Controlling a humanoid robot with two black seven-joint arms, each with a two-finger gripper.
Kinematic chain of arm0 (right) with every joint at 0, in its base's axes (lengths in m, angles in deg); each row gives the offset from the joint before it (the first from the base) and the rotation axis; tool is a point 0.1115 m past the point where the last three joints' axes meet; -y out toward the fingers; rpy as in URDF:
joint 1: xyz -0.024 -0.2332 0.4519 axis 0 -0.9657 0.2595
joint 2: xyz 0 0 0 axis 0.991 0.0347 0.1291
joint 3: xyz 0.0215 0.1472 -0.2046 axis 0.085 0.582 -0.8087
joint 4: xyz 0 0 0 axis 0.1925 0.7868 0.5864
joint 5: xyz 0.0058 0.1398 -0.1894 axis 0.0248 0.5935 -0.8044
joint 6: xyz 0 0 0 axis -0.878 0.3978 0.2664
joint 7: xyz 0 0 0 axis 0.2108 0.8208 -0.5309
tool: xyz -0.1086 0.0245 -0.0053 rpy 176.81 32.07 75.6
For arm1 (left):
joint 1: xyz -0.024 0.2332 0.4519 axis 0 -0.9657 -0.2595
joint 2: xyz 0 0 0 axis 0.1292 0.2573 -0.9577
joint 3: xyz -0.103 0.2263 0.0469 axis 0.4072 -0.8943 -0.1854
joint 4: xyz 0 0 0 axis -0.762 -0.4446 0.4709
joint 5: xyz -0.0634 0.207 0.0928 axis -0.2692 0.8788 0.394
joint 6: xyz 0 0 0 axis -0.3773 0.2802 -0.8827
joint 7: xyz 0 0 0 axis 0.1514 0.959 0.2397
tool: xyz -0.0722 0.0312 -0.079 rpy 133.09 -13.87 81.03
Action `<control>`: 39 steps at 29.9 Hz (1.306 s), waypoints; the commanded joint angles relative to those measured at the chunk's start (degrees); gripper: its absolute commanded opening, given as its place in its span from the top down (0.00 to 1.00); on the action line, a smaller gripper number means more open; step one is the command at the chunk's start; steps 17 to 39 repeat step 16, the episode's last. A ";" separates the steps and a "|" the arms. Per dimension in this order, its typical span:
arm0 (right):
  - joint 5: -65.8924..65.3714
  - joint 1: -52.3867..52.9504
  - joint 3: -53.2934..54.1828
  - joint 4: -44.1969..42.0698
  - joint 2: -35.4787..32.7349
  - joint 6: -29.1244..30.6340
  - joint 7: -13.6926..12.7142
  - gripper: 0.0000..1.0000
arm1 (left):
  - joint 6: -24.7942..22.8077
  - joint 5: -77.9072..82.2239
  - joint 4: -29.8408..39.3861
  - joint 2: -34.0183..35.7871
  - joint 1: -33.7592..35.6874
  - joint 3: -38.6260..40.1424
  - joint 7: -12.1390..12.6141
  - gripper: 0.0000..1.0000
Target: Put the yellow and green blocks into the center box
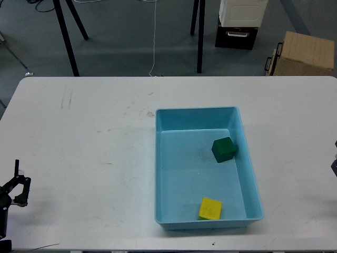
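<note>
A light blue box point(200, 112) stands on the white table, right of the middle. A green block point(223, 149) lies inside it near the right wall. A yellow block point(210, 208) lies inside it near the front wall. My left gripper point(20, 178) is low at the table's front left edge, far from the box, and its fingers look apart and empty. Only a dark sliver of my right gripper point(334, 166) shows at the right edge of the view, and its fingers cannot be made out.
The white table point(95, 137) carries only the box. Behind it on the floor are black tripod legs point(67, 39), a black and white case point(239, 23) and a wooden cabinet point(303, 52).
</note>
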 commanded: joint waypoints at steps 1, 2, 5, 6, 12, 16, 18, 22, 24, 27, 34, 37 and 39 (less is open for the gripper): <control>-0.08 -1.92 0.56 1.15 1.45 0.00 -0.01 0.00 | 0.00 -0.15 0.09 -0.01 0.09 -1.71 0.00 0.00; 0.01 -2.28 0.65 1.24 1.54 0.00 -0.01 0.00 | 0.00 -0.15 0.09 -0.01 0.09 -1.80 0.00 0.00; -0.17 -2.46 0.92 1.42 1.54 0.00 -0.01 0.00 | 0.00 -0.15 0.18 0.08 0.79 -3.20 0.00 0.00; -0.17 -2.37 1.01 1.33 1.63 0.00 -0.01 0.00 | 0.00 -0.15 0.18 0.17 1.05 -3.81 0.00 0.00; -0.25 -2.46 1.62 1.51 1.81 0.00 0.08 0.00 | 0.00 -0.15 0.44 0.61 4.39 -7.24 0.00 0.00; -0.25 -3.33 2.06 1.59 2.42 0.00 0.16 0.00 | 0.00 -0.32 0.44 0.61 4.57 -7.68 0.00 0.00; -0.25 -3.33 2.06 1.59 2.42 0.00 0.16 0.00 | 0.00 -0.32 0.44 0.61 4.57 -7.68 0.00 0.00; -0.25 -3.33 2.06 1.59 2.42 0.00 0.16 0.00 | 0.00 -0.32 0.44 0.61 4.57 -7.68 0.00 0.00; -0.25 -3.33 2.06 1.59 2.42 0.00 0.16 0.00 | 0.00 -0.32 0.44 0.61 4.57 -7.68 0.00 0.00; -0.25 -3.33 2.06 1.59 2.42 0.00 0.16 0.00 | 0.00 -0.32 0.44 0.61 4.57 -7.68 0.00 0.00; -0.25 -3.33 2.06 1.59 2.42 0.00 0.16 0.00 | 0.00 -0.32 0.44 0.61 4.57 -7.68 0.00 0.00; -0.25 -3.33 2.06 1.59 2.42 0.00 0.16 0.00 | 0.00 -0.32 0.44 0.61 4.57 -7.68 0.00 0.00; -0.25 -3.33 2.06 1.59 2.42 0.00 0.16 0.00 | 0.00 -0.32 0.44 0.61 4.57 -7.68 0.00 0.00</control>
